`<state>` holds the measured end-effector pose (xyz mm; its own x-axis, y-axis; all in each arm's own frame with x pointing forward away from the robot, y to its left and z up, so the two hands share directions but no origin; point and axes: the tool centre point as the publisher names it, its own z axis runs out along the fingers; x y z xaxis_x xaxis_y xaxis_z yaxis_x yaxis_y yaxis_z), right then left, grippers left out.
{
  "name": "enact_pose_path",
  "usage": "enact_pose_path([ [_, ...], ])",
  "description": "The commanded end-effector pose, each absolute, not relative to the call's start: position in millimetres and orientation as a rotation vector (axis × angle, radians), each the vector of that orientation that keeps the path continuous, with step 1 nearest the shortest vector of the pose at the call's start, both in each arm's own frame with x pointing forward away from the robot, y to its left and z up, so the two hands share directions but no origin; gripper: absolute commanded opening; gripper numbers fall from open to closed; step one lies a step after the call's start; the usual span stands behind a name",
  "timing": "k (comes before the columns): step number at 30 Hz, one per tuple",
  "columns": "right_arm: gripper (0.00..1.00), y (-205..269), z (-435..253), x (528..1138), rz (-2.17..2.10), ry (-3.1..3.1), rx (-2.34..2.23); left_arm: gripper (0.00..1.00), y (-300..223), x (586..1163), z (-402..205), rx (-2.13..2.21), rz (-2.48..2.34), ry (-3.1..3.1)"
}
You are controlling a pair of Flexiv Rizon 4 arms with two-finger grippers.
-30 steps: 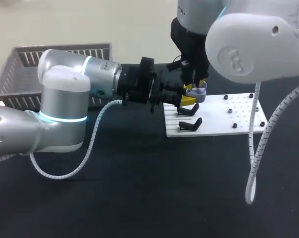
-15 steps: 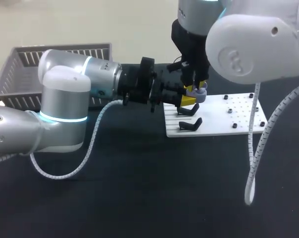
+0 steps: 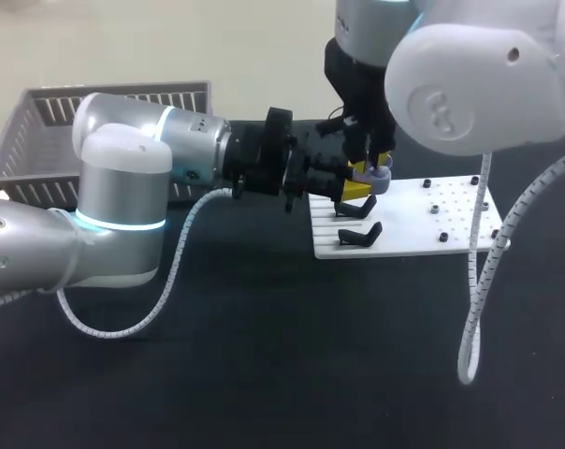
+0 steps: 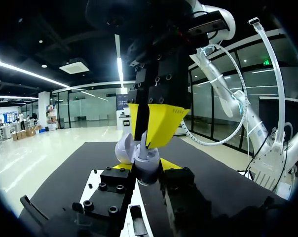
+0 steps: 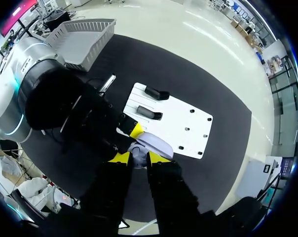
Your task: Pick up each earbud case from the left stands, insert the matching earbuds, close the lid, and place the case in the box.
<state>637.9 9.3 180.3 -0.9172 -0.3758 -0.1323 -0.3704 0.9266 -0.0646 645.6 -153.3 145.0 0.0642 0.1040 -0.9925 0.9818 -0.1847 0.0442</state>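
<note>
**Earbud insertion.** The left gripper (image 4: 145, 167), on an arm stretched level from the left, is clamped from both sides on the lavender-grey plastic earbud case (image 4: 147, 174). The case has its lid hinged open and hangs just above the white perforated stand board (image 3: 423, 224). The right gripper (image 5: 138, 159) points straight down into the case mouth. It probably carries an earbud, but its hold cannot be told here. Good practice is to hold the case level, descend vertically, and release only once the bud is seated.

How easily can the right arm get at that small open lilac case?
Probably yes: the left hand holds the small lilac case, lid open, and the right hand sits right above it, nothing between.
</note>
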Motion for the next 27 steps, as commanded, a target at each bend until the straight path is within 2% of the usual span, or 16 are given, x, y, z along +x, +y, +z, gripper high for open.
enact_pose_path([
  [1, 0.0, 9.2, 177.8, 642.4, -0.06, 2.949, -0.574, 0.0, -152.3, 645.0, 145.1, 1.451, -1.245, 1.158],
  [6, 0.0, 9.5, 177.0, 644.0, -0.05, 2.956, -0.56, 0.0, -152.3, 645.0, 145.1, 1.451, -1.245, 1.158],
  [7, 0.21, 8.6, 177.9, 644.1, -0.043, 2.959, -0.553, 0.0, -152.3, 645.0, 145.1, 1.451, -1.245, 1.158],
  [8, 0.69, 7.4, 179.6, 643.8, -0.039, 2.96, -0.548, 0.0, -152.3, 645.0, 145.1, 1.451, -1.245, 1.158],
  [9, 1.0, 6.1, 181.5, 643.2, -0.035, 2.958, -0.54, 0.0, -152.3, 645.0, 145.1, 1.451, -1.245, 1.158],
  [17, 1.0, -11.2, 214.0, 643.7, 0.165, 2.944, -0.396, 0.0, -152.3, 645.0, 145.1, 1.451, -1.245, 1.158],
  [27, 1.0, -36.3, 212.4, 693.0, 0.251, 2.818, 0.074, 0.0, -152.3, 645.0, 145.1, 1.451, -1.245, 1.158],
])
